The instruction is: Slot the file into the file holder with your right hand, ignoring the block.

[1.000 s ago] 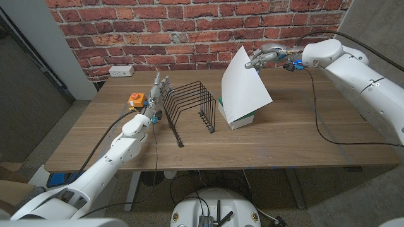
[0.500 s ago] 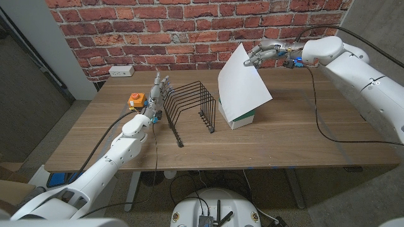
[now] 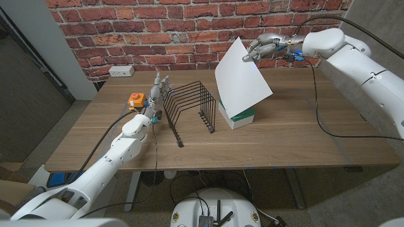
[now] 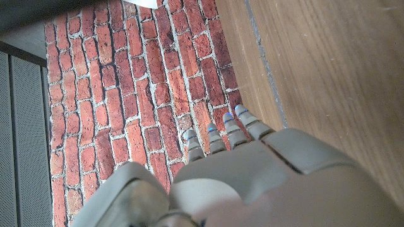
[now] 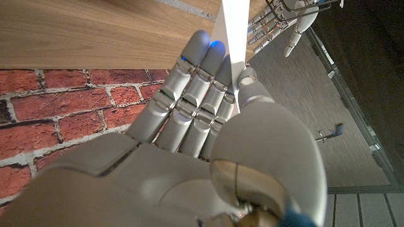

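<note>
**File held aloft beside the wire holder**

File (image 3: 240,79) hangs in the air as a white sheet, tilted, its top corner pinched by the right hand (image 3: 264,48) between thumb and fingers (image 5: 196,82). The right wrist view shows the sheet edge-on, clamped between the thumb and the straight fingers. In the head view the file's lower edge sits in front of a white and green box (image 3: 238,118) that rests on the wooden table (image 3: 297,139), just right of the black wire file holder (image 3: 189,107). The file is not in any slot; it is near the holder's right end but apart from it.

The left hand (image 3: 158,88) stands upright at the holder's left end with fingers straight and close together, holding nothing; whether it touches the wires I cannot tell. An orange block (image 3: 137,99) lies just left of that hand. A white power outlet strip (image 3: 121,70) sits at the table's back edge by the brick wall (image 3: 158,31).
</note>
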Motion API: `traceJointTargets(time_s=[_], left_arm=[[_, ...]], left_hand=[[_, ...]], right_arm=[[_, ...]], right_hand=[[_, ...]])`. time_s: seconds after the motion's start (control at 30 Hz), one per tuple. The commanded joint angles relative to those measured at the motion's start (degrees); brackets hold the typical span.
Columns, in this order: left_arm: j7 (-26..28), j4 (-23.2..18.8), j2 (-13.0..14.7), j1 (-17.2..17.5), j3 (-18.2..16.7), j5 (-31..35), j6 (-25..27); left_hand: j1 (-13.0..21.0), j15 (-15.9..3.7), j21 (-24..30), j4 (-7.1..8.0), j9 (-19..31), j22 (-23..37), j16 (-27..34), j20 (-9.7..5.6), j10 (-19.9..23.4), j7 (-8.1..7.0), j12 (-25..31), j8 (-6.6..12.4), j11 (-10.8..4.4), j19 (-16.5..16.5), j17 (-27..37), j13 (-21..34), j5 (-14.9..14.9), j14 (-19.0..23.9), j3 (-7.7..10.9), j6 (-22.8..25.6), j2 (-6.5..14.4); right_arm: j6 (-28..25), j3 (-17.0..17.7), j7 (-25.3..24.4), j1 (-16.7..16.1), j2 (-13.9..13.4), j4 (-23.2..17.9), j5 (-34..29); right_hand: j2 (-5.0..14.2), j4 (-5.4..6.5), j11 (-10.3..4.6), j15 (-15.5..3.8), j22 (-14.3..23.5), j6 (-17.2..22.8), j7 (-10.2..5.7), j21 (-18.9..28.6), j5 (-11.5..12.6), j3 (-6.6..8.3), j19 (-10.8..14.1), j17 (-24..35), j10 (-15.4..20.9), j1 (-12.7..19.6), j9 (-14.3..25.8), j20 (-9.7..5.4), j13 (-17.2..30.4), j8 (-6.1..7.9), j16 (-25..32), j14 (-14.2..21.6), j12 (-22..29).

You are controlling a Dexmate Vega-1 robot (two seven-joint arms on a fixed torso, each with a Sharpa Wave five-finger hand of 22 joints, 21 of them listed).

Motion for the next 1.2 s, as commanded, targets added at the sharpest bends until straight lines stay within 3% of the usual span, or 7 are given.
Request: traceJointTargets(time_s=[0.03, 0.63, 1.2], left_arm=[[-0.01, 0.04, -0.03, -0.01, 0.00, 0.00, -0.01], [0.00, -0.02, 0.00, 0.03, -0.01, -0.01, -0.01], [0.01, 0.01, -0.04, 0.04, 0.01, 0.02, -0.06]], left_hand=[[-0.38, 0.10, 0.12, 0.12, 0.27, 0.30, 0.34, -0.03, 0.05, -0.31, 0.16, 0.16, -0.64, 0.49, 0.12, 0.31, 0.15, 0.59, 0.19, -0.01, -0.15], [-0.39, 0.11, 0.13, 0.12, 0.27, 0.30, 0.33, 0.02, 0.04, -0.31, 0.16, 0.15, -0.51, 0.53, 0.12, 0.31, 0.14, 0.58, 0.26, -0.04, -0.17], [-0.40, 0.03, 0.14, 0.13, 0.27, 0.30, 0.33, -0.04, 0.11, -0.31, 0.19, 0.15, -0.49, 0.54, 0.13, 0.31, 0.13, 0.58, 0.32, -0.03, -0.19]], right_arm=[[0.54, -0.62, 1.37, 2.01, 0.48, -0.19, -1.65], [0.04, -0.88, 2.93, 3.38, -0.29, -3.17, -4.11], [-0.51, -1.31, 3.39, 5.64, 0.41, -2.32, -5.95]], right_hand=[[0.68, 0.04, -0.46, 0.03, 0.14, -0.25, -0.10, 0.28, 0.36, 0.65, -0.22, 0.25, -0.29, 0.29, 0.03, -0.03, 0.29, 0.34, -0.22, -0.60, -0.13], [0.80, -0.54, -0.38, -0.14, 0.12, -2.12, 0.35, 0.30, 0.24, 1.37, -1.87, 0.72, -1.87, 0.98, 0.08, -0.07, 0.79, -0.14, -0.81, -2.22, -1.11], [1.01, -0.99, -0.46, -0.33, 0.15, -3.03, 0.37, 0.42, 0.31, 2.03, -2.71, 1.11, -2.52, 2.08, 0.19, -0.04, 1.18, -0.35, -1.06, -3.25, -1.43]])
